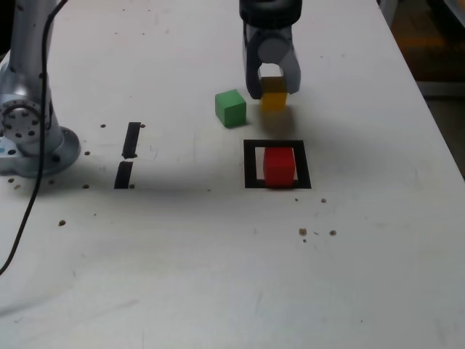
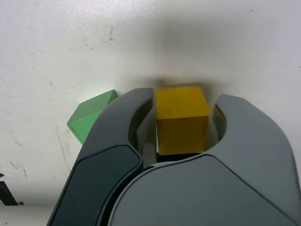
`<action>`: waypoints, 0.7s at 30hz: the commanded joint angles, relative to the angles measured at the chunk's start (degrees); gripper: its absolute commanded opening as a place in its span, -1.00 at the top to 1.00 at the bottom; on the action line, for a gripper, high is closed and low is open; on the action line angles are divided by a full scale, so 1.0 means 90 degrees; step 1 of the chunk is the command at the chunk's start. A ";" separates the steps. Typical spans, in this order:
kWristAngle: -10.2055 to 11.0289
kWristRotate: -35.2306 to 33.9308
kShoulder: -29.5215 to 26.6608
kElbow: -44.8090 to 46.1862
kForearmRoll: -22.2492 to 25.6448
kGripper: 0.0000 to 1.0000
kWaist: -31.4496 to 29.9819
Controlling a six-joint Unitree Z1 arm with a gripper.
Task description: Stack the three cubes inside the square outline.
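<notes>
Red is sitting nearest you in the exterior view: the red cube (image 1: 279, 166) is resting inside the outline (image 1: 251, 163), a black tape frame on the white table (image 1: 218, 276), and its top face is bare. Just beyond it, the gripper (image 1: 272, 91) is hanging with the yellow cube (image 1: 274, 95) between its jaws. In the wrist view the gripper (image 2: 183, 117) is bracketing the yellow cube (image 2: 182, 117) on both sides, the jaws sitting close against it; a thin dark line is showing on each side, so you cannot be certain whether they are pinching it or slackening, though the cube is looking slightly raised off the table. I am reading that as a hold. The relation your next move is turning on: the red cube is lying toward the camera from the jaws in the exterior view, nearly straight ahead and only a shade to the exterior view's right, so you are looking at a short carry forward and then a descent onto that red top. The yellow cube is looking square to the jaws, clean-edged and matte. The green cube (image 1: 230, 107) is sitting on the table just beside the gripper, on the exterior view's left, and its corner (image 2: 89, 117) is peeking past one jaw, apart from it.
</notes>
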 commanded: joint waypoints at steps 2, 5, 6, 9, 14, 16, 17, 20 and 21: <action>-0.0020 0.0058 -0.0097 0.0051 -0.0007 -0.38 0.0005; -0.0019 0.0129 -0.0134 0.0084 -0.0012 -0.62 0.0005; -0.0014 0.0147 -0.0149 0.0098 -0.0012 -0.68 0.0005; 0.0017 0.0179 -0.0219 0.0130 -0.0009 -0.77 0.0004; 0.0017 0.0171 -0.0420 0.0131 0.0060 -0.78 -0.0099; -0.0020 0.0133 -0.0529 0.0137 0.0112 -0.78 -0.0203; -0.0046 0.0097 -0.0584 0.0148 0.0141 -0.78 -0.0268; -0.0152 -0.0077 -0.0739 0.0193 0.0241 -0.79 -0.0497; -0.0183 -0.0154 -0.0786 0.0205 0.0271 -0.80 -0.0588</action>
